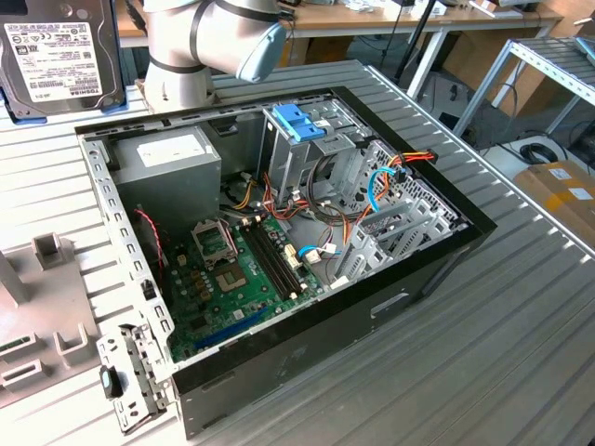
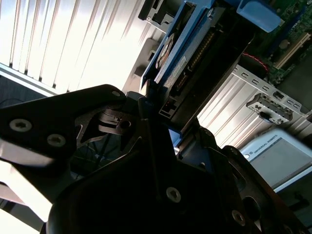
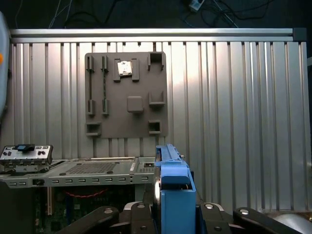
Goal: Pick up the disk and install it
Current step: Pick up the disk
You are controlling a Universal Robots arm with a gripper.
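The disk (image 2: 195, 58) is gripped between the black jaws, which are closed on its two flat faces at one end. In the second wrist view it is seen edge-on, with its blue rail running along one side and a connector strip showing at the end near the jaws. In the first wrist view the disk (image 3: 173, 195) is also seen edge-on, as a blue-edged block between the two jaw linkages. Behind it are the ribbed bench (image 3: 243, 107) and a grey fixture plate (image 3: 126, 92) lying flat on that bench.

In the exterior view the disk (image 1: 58, 51) is seen at the upper corner on the exterior view's left. It is held upright there, with its white label turned to the camera. It is outside the computer case (image 1: 307, 344) and beyond that case's far corner. The arm (image 1: 214, 42) is seen just beside the disk, behind the case's far wall.

The case lies open on the bench. Inside it can be seen a green motherboard (image 1: 232, 279), a grey power-supply box (image 1: 172, 163), and a metal drive cage (image 1: 321, 172) topped by a blue handle (image 1: 297, 125).
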